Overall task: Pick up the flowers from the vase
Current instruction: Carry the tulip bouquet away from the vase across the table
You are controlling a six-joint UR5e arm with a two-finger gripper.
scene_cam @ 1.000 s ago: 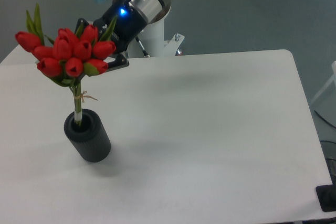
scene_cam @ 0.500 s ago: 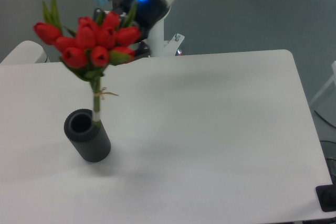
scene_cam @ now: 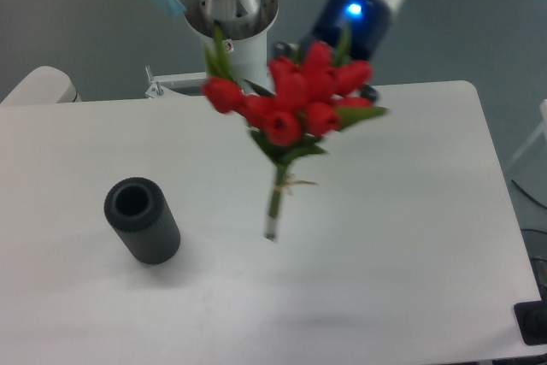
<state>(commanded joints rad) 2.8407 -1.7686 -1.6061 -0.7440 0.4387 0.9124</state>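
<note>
Here the gripper [scene_cam: 346, 83] is carrying the flowers [scene_cam: 295, 104] by the heads, and its fingers are clamping the bouquet. The stems are hanging down and leftward from the fingers, clear of the table [scene_cam: 402, 211]. The vase [scene_cam: 142, 220] is standing empty, well apart to the fingers' lower left. Bare tabletop is lying below them, with the far edge close behind.
</note>
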